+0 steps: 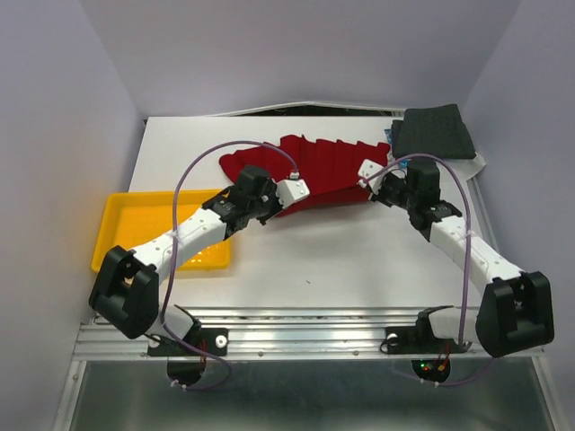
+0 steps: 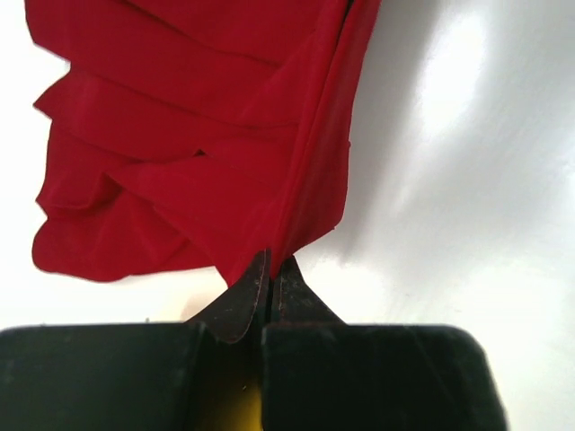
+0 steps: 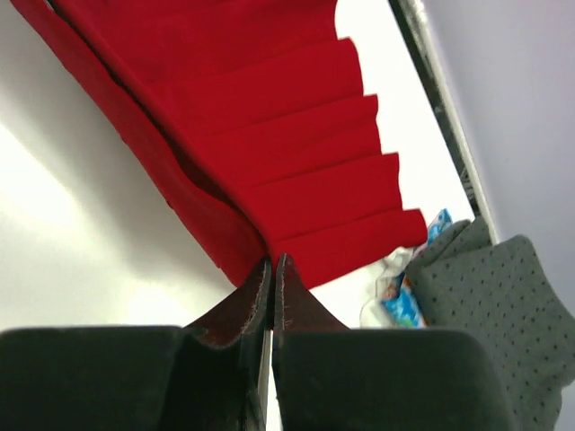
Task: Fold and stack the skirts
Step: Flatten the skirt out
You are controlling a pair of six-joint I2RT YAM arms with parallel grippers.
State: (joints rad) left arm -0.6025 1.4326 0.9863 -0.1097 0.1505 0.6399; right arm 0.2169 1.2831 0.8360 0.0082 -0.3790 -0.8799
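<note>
Pinching shut on thin cloth, the left tool (image 2: 269, 268) and the right tool (image 3: 272, 268) each hold one end of the near edge of the red skirt (image 1: 328, 166). Expect light, limp, pleated fabric that sags between grips and slips easily; take hold at the doubled edge near the corners. The skirt hangs spread over the bench (image 1: 359, 251), with the grey skirt (image 1: 436, 133) folded at the far right corner.

I pinch the pleated red skirt (image 1: 328, 171), upper centre; the folded grey skirt (image 1: 436, 132) lies upper right on a blue-and-white plastic package.
</note>
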